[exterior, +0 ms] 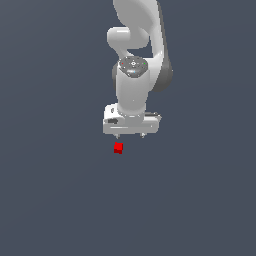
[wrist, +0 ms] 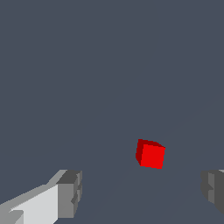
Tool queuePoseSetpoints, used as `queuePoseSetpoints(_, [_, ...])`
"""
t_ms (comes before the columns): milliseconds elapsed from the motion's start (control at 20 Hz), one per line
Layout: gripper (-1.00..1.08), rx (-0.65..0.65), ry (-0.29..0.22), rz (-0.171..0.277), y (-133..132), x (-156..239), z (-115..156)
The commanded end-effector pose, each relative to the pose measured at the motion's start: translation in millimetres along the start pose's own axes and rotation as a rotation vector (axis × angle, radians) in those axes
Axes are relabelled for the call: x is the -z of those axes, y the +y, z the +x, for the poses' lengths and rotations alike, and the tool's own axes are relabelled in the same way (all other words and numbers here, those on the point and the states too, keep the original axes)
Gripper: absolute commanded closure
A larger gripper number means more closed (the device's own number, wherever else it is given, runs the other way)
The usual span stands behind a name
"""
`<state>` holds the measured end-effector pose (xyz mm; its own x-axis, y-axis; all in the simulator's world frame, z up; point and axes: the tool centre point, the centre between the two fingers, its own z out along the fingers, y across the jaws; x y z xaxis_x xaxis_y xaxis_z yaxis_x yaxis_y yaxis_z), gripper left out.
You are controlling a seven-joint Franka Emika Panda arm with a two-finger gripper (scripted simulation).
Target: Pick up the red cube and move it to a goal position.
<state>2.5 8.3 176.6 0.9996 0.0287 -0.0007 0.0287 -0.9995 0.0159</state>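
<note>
The red cube [exterior: 118, 148] is a tiny bright red block lying on the dark grey floor, just below the white arm's hand in the exterior view. My gripper [exterior: 130, 135] hangs above it, pointing down, with the cube under the finger on the exterior view's left. In the wrist view the red cube [wrist: 151, 154] lies between and beyond the two grey fingertips [wrist: 70, 194], which stand far apart. The gripper [wrist: 142, 192] is open and holds nothing.
A plain dark grey surface [exterior: 60, 200] fills both views. The white arm [exterior: 135, 60] rises behind the hand toward the top of the exterior view. No other objects show.
</note>
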Motion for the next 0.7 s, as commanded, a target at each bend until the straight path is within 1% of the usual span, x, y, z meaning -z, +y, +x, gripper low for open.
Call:
queuePoseSetpoints(0, [-0.92,0.0,0.0,0.0,0,0,0])
queuePoseSetpoints(350, [-0.92,-0.015,0.0,0.001,5,-14,-3])
queuePoseSetpoints(650, [-0.92,-0.052,0.0,0.004,18,-49,-12])
